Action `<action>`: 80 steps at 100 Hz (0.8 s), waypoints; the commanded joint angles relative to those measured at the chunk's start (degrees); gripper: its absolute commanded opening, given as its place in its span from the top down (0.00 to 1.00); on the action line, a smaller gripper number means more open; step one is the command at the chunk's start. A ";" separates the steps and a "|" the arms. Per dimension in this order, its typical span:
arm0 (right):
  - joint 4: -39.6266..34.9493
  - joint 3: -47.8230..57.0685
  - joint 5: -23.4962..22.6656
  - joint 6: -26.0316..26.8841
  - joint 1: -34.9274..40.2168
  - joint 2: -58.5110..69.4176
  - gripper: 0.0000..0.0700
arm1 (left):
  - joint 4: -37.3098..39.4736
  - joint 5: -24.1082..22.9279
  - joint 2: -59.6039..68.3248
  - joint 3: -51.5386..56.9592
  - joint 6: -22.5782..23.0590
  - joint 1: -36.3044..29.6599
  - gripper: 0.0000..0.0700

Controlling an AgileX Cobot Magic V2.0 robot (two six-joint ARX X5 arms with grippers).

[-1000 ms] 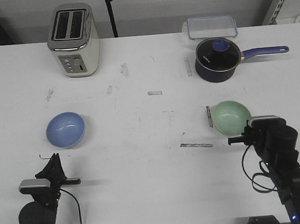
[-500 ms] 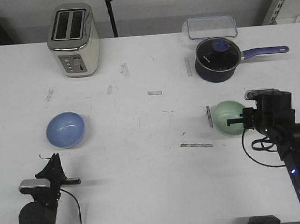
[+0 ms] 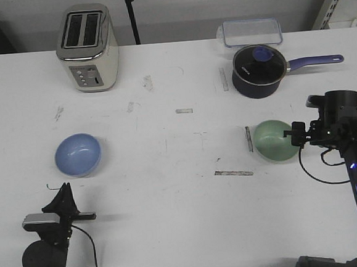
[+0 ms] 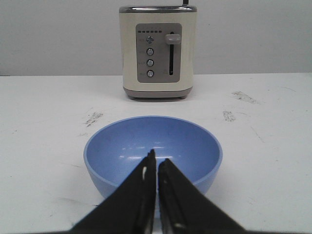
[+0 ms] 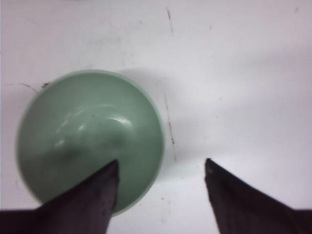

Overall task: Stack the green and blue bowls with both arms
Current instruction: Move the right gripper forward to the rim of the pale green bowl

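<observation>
The blue bowl sits upright on the left of the white table. It also fills the left wrist view. My left gripper is shut and empty, just short of the blue bowl's near rim; in the left wrist view its tips point at the bowl. The green bowl sits upright on the right. My right gripper is open above its right rim. In the right wrist view one finger is over the green bowl and the other is over bare table.
A cream toaster stands at the back left. A dark navy saucepan with a long handle and a clear lidded container stand at the back right. Short tape strips lie between the bowls.
My right arm has moved slightly away and right, bringing its open gripper over the green bowl's right rim. The left arm and both bowls have not moved.
</observation>
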 commanded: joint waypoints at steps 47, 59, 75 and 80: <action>6.45 1.09 -2.08 -0.33 -1.40 14.56 0.39 | 0.76 0.07 -0.13 -1.29 0.24 0.09 1.00; 6.80 1.09 -2.01 -0.31 -1.40 17.42 0.61 | 0.76 0.09 -0.13 -1.29 0.24 0.09 1.00; 7.39 1.09 -2.03 -0.33 -1.40 18.19 0.96 | 0.76 0.07 -0.13 -1.29 0.24 0.09 1.00; 7.48 1.09 -2.03 -0.33 -1.40 17.90 0.97 | 0.76 0.09 -0.13 -1.29 0.24 0.09 1.00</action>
